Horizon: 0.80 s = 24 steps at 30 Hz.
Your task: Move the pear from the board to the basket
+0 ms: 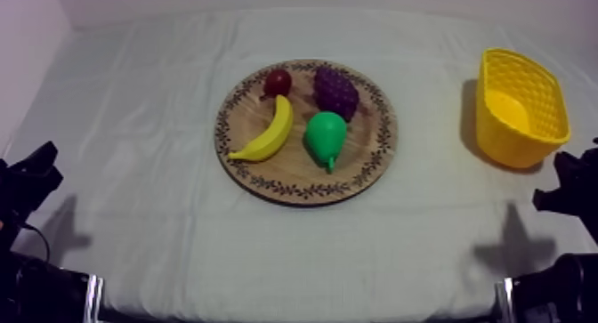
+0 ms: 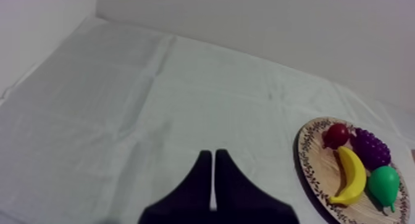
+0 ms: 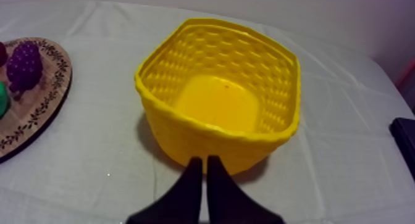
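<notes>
Currently your left gripper (image 2: 213,153) and right gripper (image 3: 203,158) sit at the top view's bottom corners, pinched together, empty. Mid-frame, the green toy pear (image 1: 325,138) lies on the round wooden board (image 1: 267,180), yellow woven basket (image 1: 498,135) upper right. Pickup unstarted: open, reach.

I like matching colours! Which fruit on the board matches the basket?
The banana: it is yellow like the basket. The pear is green, the grapes purple, the small red fruit red.

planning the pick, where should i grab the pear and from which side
Grip the pear across its wide round body, coming down from above. It lies on the board with its narrow end toward the near edge; the banana sits at its left and grapes behind, so its right side is freest.
</notes>
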Each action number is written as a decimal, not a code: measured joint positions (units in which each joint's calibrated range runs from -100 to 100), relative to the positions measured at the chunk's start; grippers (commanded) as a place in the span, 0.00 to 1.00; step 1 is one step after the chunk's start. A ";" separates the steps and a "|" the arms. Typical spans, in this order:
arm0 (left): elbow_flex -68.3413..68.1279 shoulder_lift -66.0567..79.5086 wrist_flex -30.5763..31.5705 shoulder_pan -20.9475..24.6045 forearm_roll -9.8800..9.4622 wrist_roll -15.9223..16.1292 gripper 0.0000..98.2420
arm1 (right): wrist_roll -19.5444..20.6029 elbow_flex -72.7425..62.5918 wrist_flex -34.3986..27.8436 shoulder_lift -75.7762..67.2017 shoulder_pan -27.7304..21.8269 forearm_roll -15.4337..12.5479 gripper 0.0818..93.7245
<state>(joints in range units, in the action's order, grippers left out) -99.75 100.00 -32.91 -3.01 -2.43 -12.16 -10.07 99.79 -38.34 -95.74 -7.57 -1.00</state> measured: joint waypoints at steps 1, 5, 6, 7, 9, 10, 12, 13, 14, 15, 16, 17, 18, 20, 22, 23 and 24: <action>0.00 0.00 0.00 0.00 0.00 0.00 0.00 | 0.03 0.00 0.00 0.00 0.04 0.00 0.00; 0.00 0.00 0.00 0.00 0.00 0.00 0.00 | 0.25 0.00 0.00 0.00 0.07 0.00 0.00; 0.00 0.00 0.00 0.00 0.00 0.00 0.00 | 0.34 0.00 0.00 0.00 0.07 0.00 0.00; 0.00 0.00 0.00 0.00 0.00 0.00 0.00 | 0.35 0.00 0.00 0.00 0.07 0.00 0.00; 0.00 0.00 0.00 0.00 0.00 0.00 0.00 | 0.40 0.00 0.00 0.00 0.07 0.00 0.00; 0.00 0.00 0.00 0.00 0.00 0.00 0.00 | 0.43 0.00 0.00 0.00 0.07 0.00 0.00; 0.00 0.00 0.00 0.00 0.00 0.00 0.00 | 0.82 0.00 0.00 0.00 0.07 0.00 0.02; 0.00 0.00 0.00 0.00 0.00 0.00 0.00 | 1.08 0.00 0.00 0.00 0.07 0.00 0.02; 0.00 0.00 0.00 0.00 0.00 0.00 0.00 | 1.33 0.00 0.00 0.00 0.07 0.00 0.02; 0.00 0.00 0.00 0.00 0.00 0.00 0.00 | 1.51 0.00 -0.10 0.00 0.07 0.00 0.02; 0.00 0.00 0.00 0.00 0.00 0.00 0.00 | 1.56 -0.09 -0.48 0.00 0.11 0.00 0.01; 0.00 0.00 0.00 0.00 0.00 0.00 0.00 | 1.43 -0.22 -0.93 0.00 0.15 -0.26 0.01; 0.00 0.00 0.00 0.00 0.00 0.00 0.00 | 1.19 -0.39 -1.24 0.00 0.15 -0.40 0.01; 0.00 0.00 0.00 0.00 0.00 0.00 0.00 | 1.26 -1.11 -1.89 0.00 0.25 -0.46 0.01; 0.00 0.00 0.00 0.00 0.00 0.00 0.00 | 1.55 -2.30 -2.52 0.00 0.21 -0.65 0.00; 0.00 0.00 0.00 0.00 0.00 0.00 0.00 | 1.63 -3.25 -2.71 0.29 0.18 -0.79 0.00; 0.00 0.00 0.00 0.00 0.00 0.00 0.00 | 1.70 -4.12 -2.71 0.62 0.17 -0.97 0.00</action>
<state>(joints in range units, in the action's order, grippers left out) -99.75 100.00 -32.91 -3.01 -2.43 -12.16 -8.37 95.66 -41.05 -95.12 -7.40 -1.97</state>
